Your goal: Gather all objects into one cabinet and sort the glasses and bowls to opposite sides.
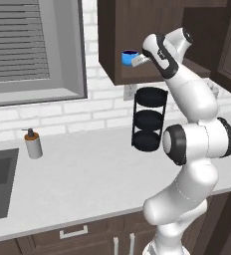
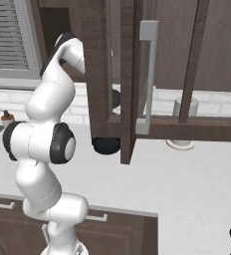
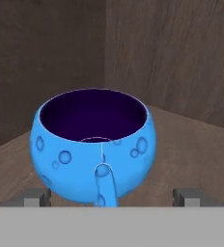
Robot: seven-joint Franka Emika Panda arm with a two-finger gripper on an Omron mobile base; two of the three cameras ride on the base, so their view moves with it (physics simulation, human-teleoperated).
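soap bottle (image 1: 33, 144) stands left on the tabletop (image 1: 82, 179). blue mug (image 1: 129, 58) sits upright on the cabinet (image 1: 132, 30) floor, just ahead of the wide-spread gripper (image 1: 139, 61) fingers, handle toward it. black rack (image 1: 149, 119) stands below.

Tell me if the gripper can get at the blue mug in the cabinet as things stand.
Probably yes: the gripper is open, the fingers still short of the blue mug's body, its handle facing the hand, nothing between them on the cabinet shelf.

A black three-tier rack (image 1: 149, 119) stands on the pale counter (image 1: 77, 179) by the brick wall. At its nine o'clock sits a soap dispenser (image 1: 33, 144), the sink (image 1: 0, 184) at seven o'clock, a blinded window (image 1: 30, 47) above.
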